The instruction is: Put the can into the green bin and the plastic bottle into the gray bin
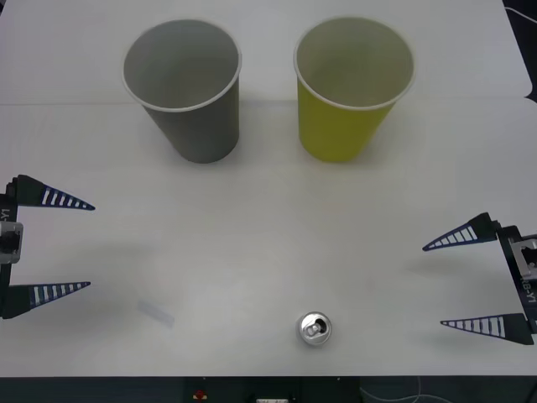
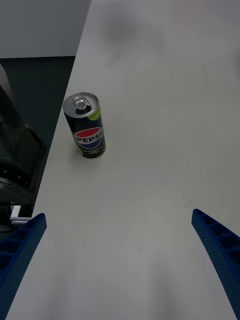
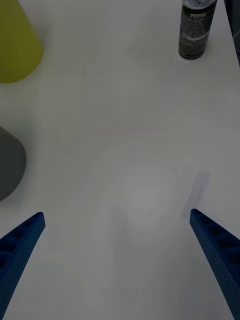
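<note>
Before us lies a white surface (image 1: 268,235) with the gray bin (image 1: 186,88) and green bin (image 1: 351,84) upright at its far side. Our left gripper (image 1: 77,245) and right gripper (image 1: 435,284) hover, jaws spread wide. The can (image 1: 315,329), black Pepsi with silver top, stands near the front edge.

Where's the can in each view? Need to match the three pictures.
Front view: the can stands upright near the table's near edge, right of centre, closer to the open right tool.
Right wrist view: the can stands close to the table edge, Pepsi logo facing the camera.
Left wrist view: the can stands far off, near the table edge.
Shared landmark: the table's near edge.
</note>
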Robot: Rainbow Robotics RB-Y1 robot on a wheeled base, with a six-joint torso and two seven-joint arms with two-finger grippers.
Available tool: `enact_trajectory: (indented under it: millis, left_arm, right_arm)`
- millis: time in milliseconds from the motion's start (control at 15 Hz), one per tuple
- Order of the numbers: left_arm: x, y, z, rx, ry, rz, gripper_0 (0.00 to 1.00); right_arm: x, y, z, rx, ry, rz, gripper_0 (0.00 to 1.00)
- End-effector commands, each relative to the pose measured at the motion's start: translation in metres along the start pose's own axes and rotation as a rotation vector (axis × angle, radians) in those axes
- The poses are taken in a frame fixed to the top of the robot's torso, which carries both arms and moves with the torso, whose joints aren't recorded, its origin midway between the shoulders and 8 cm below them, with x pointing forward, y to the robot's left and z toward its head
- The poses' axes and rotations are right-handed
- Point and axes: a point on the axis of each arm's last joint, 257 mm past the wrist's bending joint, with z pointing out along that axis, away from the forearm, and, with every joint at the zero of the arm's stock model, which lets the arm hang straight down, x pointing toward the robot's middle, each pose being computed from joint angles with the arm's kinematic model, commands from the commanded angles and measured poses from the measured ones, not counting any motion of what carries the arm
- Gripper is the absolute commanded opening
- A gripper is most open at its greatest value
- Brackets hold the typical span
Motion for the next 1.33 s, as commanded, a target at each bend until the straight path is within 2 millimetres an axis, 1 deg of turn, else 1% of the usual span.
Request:
enact_trajectory:
  millis: [67,267,533,1000,1333]
  left_arm:
    - [0.0,0.0,0.0,0.0,0.0,0.0,1.0]
    - [0.0,0.0,0.0,0.0,0.0,0.0,1.0]
    - [0.0,0.0,0.0,0.0,0.0,0.0,1.0]
    - [0.0,0.0,0.0,0.0,0.0,0.0,1.0]
    - [0.0,0.0,0.0,0.0,0.0,0.0,1.0]
  right_arm:
    - [0.008,0.004,0.017,-0.009,-0.059,0.002,1.0]
    - [0.019,0.007,0.037,-0.018,-0.12,0.023,1.0]
    - [0.021,0.017,0.058,-0.049,-0.205,0.076,1.0]
    - [0.009,0.028,0.108,-0.063,-0.268,0.076,1.0]
    - [-0.003,0.039,0.152,-0.07,-0.299,0.087,1.0]
